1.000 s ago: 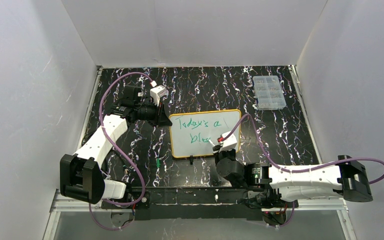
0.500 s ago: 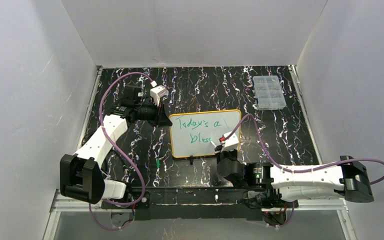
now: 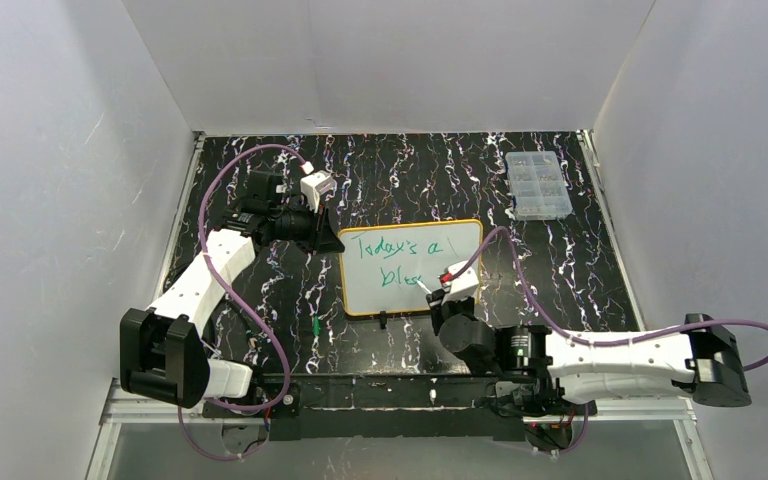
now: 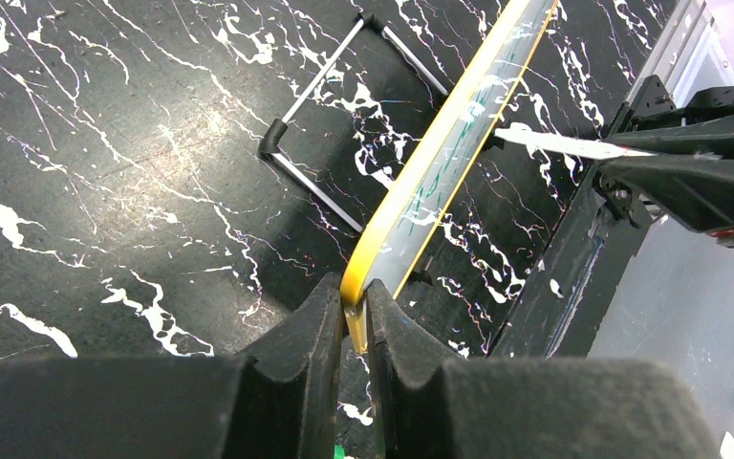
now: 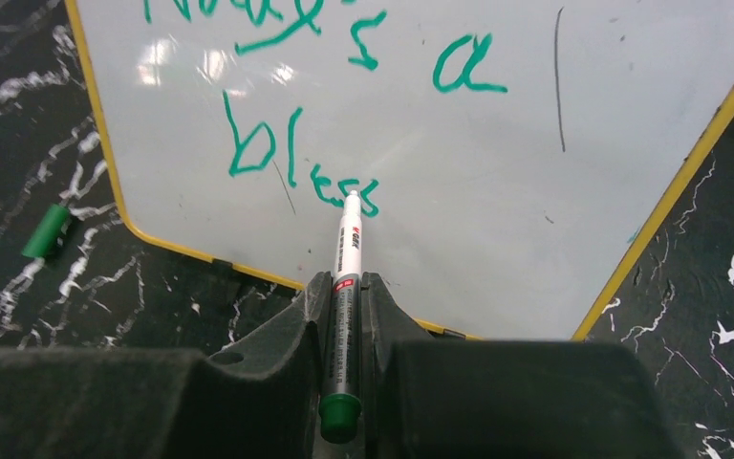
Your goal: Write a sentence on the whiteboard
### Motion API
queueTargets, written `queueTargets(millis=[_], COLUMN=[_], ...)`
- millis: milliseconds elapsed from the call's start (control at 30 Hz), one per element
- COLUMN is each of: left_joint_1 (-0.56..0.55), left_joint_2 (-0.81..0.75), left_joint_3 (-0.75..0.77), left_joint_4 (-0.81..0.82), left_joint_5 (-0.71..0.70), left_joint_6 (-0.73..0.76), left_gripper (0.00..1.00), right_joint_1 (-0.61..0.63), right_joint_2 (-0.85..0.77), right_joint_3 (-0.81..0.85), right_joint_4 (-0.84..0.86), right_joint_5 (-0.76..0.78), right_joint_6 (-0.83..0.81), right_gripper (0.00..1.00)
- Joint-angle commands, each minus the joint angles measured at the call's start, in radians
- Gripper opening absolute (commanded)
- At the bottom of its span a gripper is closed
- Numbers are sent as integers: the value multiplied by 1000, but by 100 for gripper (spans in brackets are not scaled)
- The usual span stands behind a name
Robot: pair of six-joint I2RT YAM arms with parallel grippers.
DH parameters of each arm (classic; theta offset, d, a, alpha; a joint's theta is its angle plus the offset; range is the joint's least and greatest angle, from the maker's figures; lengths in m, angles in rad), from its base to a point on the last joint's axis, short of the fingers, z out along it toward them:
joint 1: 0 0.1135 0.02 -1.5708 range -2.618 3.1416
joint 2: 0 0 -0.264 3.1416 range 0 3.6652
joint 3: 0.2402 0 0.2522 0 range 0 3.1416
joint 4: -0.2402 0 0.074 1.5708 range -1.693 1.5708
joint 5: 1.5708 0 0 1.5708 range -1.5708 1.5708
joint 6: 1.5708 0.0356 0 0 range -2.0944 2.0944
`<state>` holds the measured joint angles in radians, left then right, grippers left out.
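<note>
The whiteboard [image 3: 410,267], white with a yellow-orange frame, stands mid-table with green writing "Today's a" over "bless". My left gripper [image 3: 332,240] is shut on the board's left edge; the left wrist view shows the yellow frame [image 4: 411,206] pinched between the jaws of the left gripper [image 4: 354,311]. My right gripper [image 3: 440,292] is shut on a white marker [image 5: 347,244] with a green end. The marker's tip touches the whiteboard [image 5: 535,220] at the last letter of "bless". The marker [image 4: 564,145] also shows against the board in the left wrist view.
A green marker cap [image 3: 317,327] lies on the black marbled table in front of the board's left corner, and the cap [image 5: 46,231] shows in the right wrist view too. A clear compartmented plastic box [image 3: 537,185] sits at the back right. White walls enclose the table.
The right arm has hardly moved along the lower line and the word "bless" has gained a letter. The left gripper and the board have not moved.
</note>
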<state>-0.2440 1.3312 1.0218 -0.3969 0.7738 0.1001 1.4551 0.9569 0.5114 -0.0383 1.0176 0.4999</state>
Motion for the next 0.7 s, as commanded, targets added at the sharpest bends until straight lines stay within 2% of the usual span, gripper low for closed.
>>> queueTargets(millis=[0,167,667], left_joint_1=[7,7,6], left_joint_2=[-39,-39,-38], left_joint_3=[8,7,7], left_joint_4=[0,0,0], left_joint_5=[2,3,2], left_joint_6=[12,11,11], left_gripper=[0,0,0], right_joint_1=[-2,-2,-1], right_joint_2=[-88,-99,-5], right_joint_3=[-13,-8,27], right_joint_4=[69,-6,-92], right_joint_5=[31,82,95], right_joint_6=[-19,9,77], right_gripper=[1,1,1])
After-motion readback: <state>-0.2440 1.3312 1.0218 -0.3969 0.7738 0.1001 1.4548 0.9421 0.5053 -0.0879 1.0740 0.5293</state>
